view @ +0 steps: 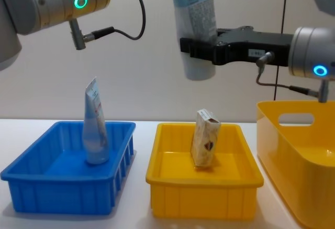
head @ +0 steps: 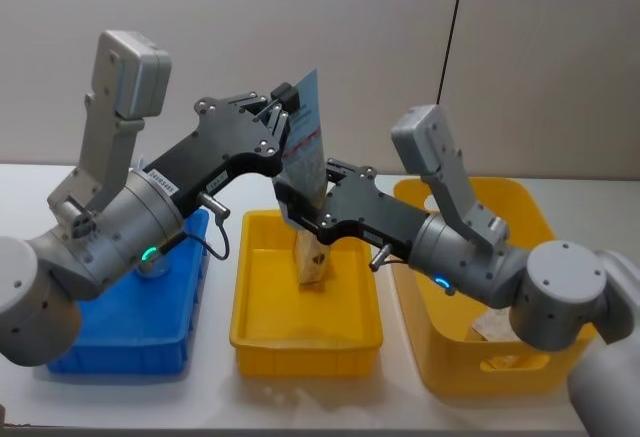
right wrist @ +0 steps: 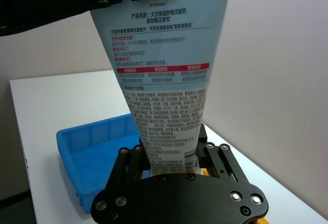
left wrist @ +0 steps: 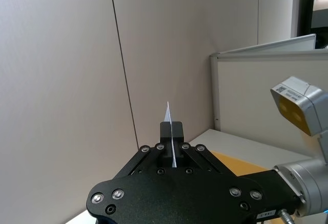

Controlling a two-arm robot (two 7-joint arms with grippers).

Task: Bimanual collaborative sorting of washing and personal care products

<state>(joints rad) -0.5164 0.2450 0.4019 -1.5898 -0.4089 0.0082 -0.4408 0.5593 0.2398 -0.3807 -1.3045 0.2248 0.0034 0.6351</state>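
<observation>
Left tool (head: 283, 117) pinching crimped end of pale blue-white squeeze tube (head: 304, 150), right tool (head: 292, 207) clamping its lower body, above yellow plastic bin (head: 306, 341) holding beige pack (view: 205, 145).

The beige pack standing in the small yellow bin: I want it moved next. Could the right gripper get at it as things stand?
Probably not yet. The right gripper is shut on the raised squeeze tube, which the left gripper also pinches. The beige pack itself stands uncovered below.
</observation>
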